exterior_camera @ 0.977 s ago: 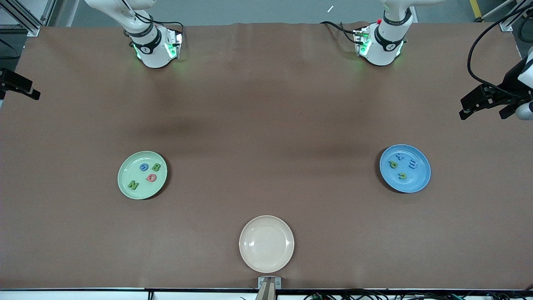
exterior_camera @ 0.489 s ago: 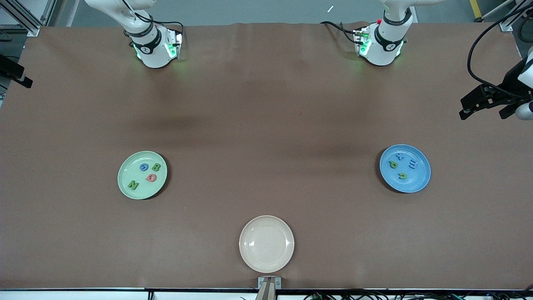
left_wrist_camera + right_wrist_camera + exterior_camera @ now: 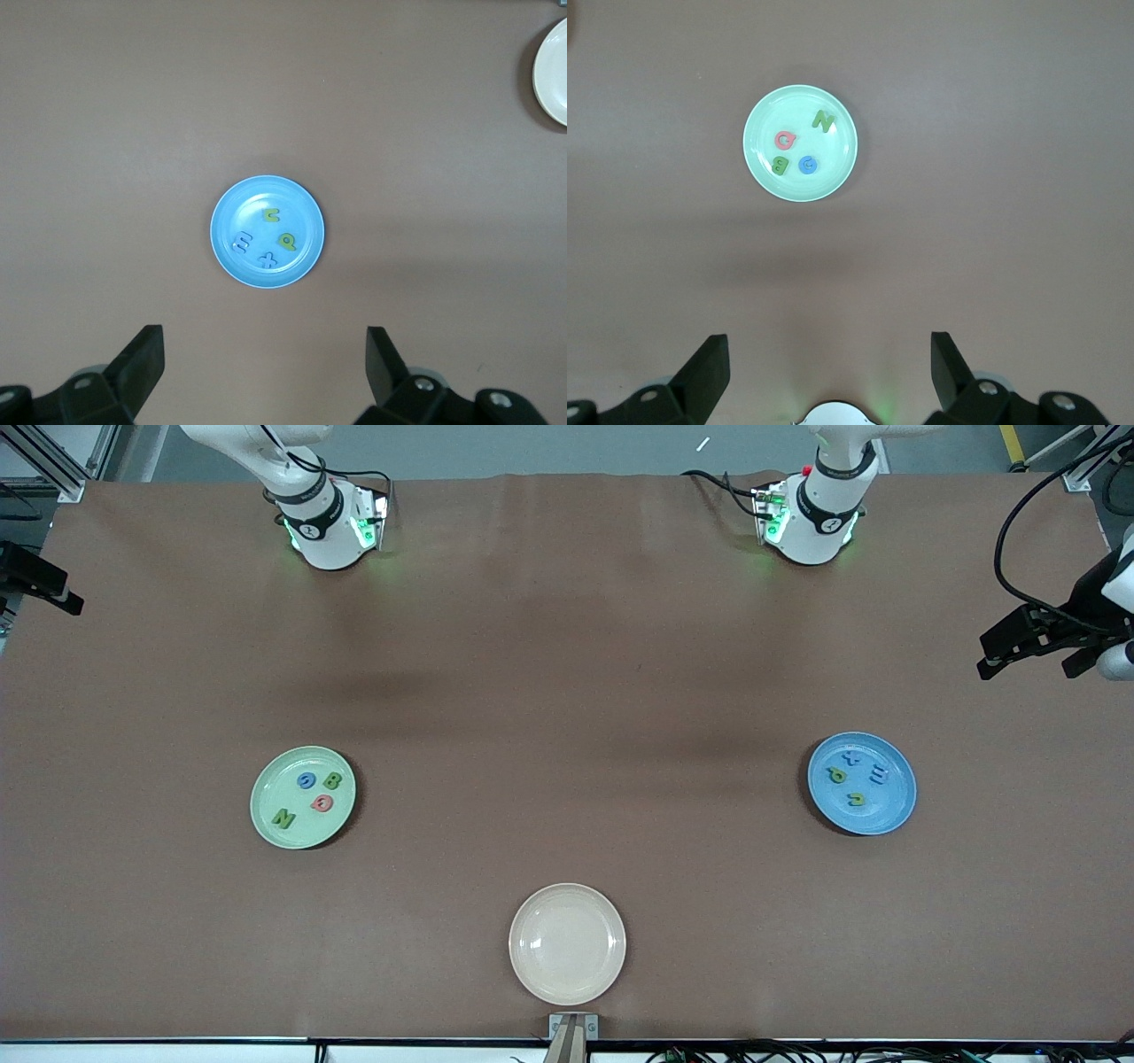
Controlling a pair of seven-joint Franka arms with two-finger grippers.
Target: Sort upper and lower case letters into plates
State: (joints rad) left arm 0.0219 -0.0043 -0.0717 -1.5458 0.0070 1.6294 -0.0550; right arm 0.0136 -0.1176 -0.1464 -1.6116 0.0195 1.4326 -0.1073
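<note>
1. The pale green plate [image 3: 303,797] sits at the lower left of the front view, toward the right arm's end of the table. It holds four letters — a green N [image 3: 283,817], a green B [image 3: 332,781], a blue round letter [image 3: 306,780] and a pink one [image 3: 322,803], perhaps a Q.
2. The blue plate [image 3: 861,783] lies at mid-right, toward the left arm's end, holding four small letters: two blue [image 3: 878,774], two yellow-green [image 3: 835,775]. Their shapes are hard to read.
3. The cream plate [image 3: 567,943] rests at bottom centre, nearest the front camera.
4. The left gripper [image 3: 264,363] hangs high over the brown table [image 3: 567,691] — fingers spread wide, holding nothing.
5. The right gripper [image 3: 829,363] is likewise high, wide apart and empty.
</note>
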